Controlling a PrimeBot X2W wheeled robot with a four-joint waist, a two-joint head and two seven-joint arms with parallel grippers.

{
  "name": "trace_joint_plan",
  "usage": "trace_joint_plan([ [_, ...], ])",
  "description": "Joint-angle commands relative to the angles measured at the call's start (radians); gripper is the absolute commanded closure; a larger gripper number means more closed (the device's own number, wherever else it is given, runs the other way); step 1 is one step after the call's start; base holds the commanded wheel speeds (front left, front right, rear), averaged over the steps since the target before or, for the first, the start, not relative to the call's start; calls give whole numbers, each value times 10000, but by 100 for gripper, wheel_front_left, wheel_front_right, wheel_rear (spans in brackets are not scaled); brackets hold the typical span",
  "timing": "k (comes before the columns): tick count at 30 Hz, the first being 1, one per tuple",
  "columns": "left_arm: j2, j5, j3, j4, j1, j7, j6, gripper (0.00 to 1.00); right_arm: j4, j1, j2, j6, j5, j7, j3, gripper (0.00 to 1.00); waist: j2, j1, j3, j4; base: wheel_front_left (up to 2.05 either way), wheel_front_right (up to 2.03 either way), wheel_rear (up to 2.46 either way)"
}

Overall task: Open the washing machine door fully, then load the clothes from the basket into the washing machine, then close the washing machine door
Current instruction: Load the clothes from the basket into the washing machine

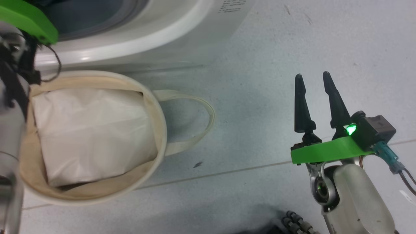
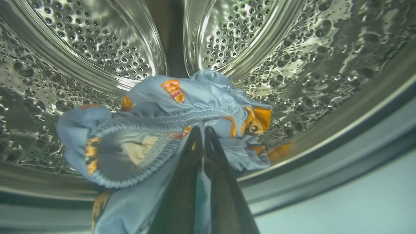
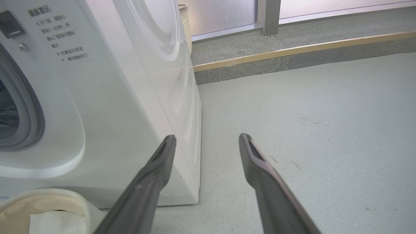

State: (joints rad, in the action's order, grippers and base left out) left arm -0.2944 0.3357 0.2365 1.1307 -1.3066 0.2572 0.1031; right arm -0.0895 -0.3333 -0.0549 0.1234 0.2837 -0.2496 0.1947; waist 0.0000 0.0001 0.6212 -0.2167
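Inside the washing machine's steel drum lies a light blue garment with orange animal prints, bunched near the grey rubber ring. My left gripper is shut, its tips right at the garment's elastic waistband, with blue fabric lying along its fingers. I cannot tell whether any cloth is pinched. Out over the floor, my right gripper stands open and holds nothing. The cream canvas basket sits against the machine's front. The washing machine door is out of view.
In the basket there is only a plain white padding cloth. My left arm's green bracket reaches into the drum mouth above the basket. Grey floor stretches to the right of the machine, up to a raised kerb.
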Motion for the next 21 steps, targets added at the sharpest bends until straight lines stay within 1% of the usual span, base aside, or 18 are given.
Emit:
trace_joint_plan([
  [1, -600, -122, -178, -206, -544, 44, 11, 100, 300, 158, 47, 73, 73, -122, 223, 0, 0, -1, 152, -124, 0, 0, 0],
  [10, -1243, -515, -170, -461, -1660, 45, -20, 100, 662, 379, 47, 73, 158, -122, 69, 0, 0, -1, 893, -806, 0, 0, 0],
  [13, -1485, -657, -312, -1036, -1890, 45, -114, 100, 820, 452, 47, 73, 202, -122, 55, 0, 0, -1, 1101, -1025, 5, 5, 5],
  [15, -1579, -658, -548, -1510, -1858, 45, -157, 100, 946, 498, 47, 73, 153, -122, -11, 0, 0, -1, 1234, -969, 16, 16, 16],
  [21, -1525, -723, -866, -1591, -1579, 45, -50, 100, 1003, 543, 47, 73, 33, -122, -12, 0, 0, -1, 1290, -742, 4, 4, 4],
])
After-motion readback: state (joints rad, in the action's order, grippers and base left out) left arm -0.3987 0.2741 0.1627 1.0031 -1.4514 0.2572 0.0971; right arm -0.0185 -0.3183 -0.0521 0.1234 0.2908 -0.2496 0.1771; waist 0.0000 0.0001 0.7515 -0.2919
